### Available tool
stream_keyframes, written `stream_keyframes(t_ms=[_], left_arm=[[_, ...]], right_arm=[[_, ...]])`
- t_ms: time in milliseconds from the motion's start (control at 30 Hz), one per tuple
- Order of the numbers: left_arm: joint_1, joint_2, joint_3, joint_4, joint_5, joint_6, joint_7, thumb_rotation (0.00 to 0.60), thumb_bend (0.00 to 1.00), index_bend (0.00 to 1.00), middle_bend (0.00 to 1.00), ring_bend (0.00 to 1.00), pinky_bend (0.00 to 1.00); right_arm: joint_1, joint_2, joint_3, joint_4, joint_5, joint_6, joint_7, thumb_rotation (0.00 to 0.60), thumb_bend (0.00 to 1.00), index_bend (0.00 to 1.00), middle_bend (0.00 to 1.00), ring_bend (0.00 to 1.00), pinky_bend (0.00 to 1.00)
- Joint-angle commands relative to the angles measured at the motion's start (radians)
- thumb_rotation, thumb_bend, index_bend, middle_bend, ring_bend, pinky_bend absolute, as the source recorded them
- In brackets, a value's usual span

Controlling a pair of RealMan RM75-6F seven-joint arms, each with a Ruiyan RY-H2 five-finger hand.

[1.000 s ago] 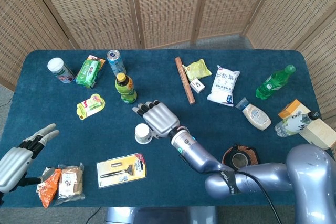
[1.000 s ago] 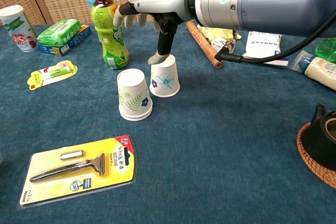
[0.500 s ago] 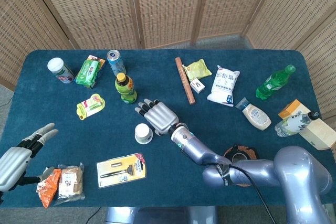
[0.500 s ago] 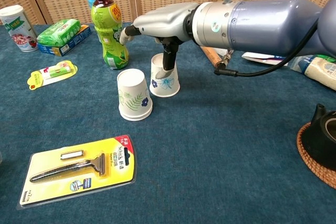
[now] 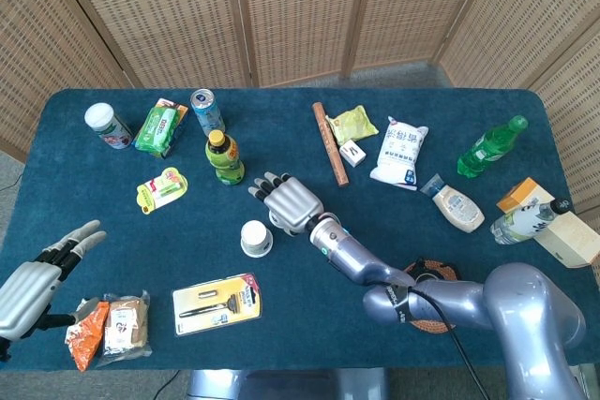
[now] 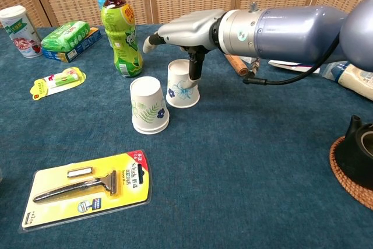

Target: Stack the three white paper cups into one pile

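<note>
Your right hand (image 6: 189,30) hovers directly over the upside-down white paper cup with blue flowers (image 6: 182,86), thumb touching its side, fingers (image 5: 273,182) spread, nothing gripped.

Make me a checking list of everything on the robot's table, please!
Surface: dark blue cloth table, crowded.
Job's things: three upside-down white paper cups in sight, fern cup and blue-flower cup, side by side; third cup nested under the fern cup.
Clutter: green tea bottle, razor pack, drink can, wooden stick, snack bags, white pouch, green soda bottle, black teapot on woven mat.
Hands: right hand over the flower cup, one of its fingers down its side, grip unclear; left hand open at the table edge.
Cables: black cable on right arm.
Surroundings: woven screens behind.
</note>
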Motion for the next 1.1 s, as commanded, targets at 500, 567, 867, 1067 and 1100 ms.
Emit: stream_keyframes(t_ms=[500,567,867,1067,1100], left_arm=[[-0.009,-0.010,-0.004,-0.011,-0.024,-0.028,0.028,0.600,0.37,0.04,0.00,0.00,0.15],[-0.010,-0.009,-0.003,-0.011,-0.022,-0.029,0.028,0.600,0.37,0.04,0.00,0.00,0.15],[-0.009,-0.008,-0.003,-0.009,-0.022,-0.026,0.022,0.600,0.37,0.04,0.00,0.00,0.15],[-0.009,-0.008,-0.001,-0.010,-0.019,-0.029,0.024,0.600,0.37,0.04,0.00,0.00,0.15],[-0.009,-0.008,-0.002,-0.010,-0.019,-0.028,0.024,0.600,0.37,0.04,0.00,0.00,0.15]], right_arm=[[-0.039,-0.060,0.012,0.103,-0.062,-0.022,0.082,0.600,0.29,0.22,0.22,0.21,0.31],[-0.044,-0.065,0.012,0.110,-0.069,-0.019,0.083,0.600,0.30,0.23,0.27,0.25,0.32],[-0.060,-0.075,0.022,0.120,-0.088,-0.010,0.088,0.600,0.35,0.30,0.35,0.33,0.37],[-0.075,-0.076,0.030,0.117,-0.094,-0.004,0.098,0.600,0.37,0.32,0.37,0.34,0.38],[-0.077,-0.075,0.031,0.115,-0.096,-0.003,0.099,0.600,0.37,0.32,0.37,0.34,0.38]])
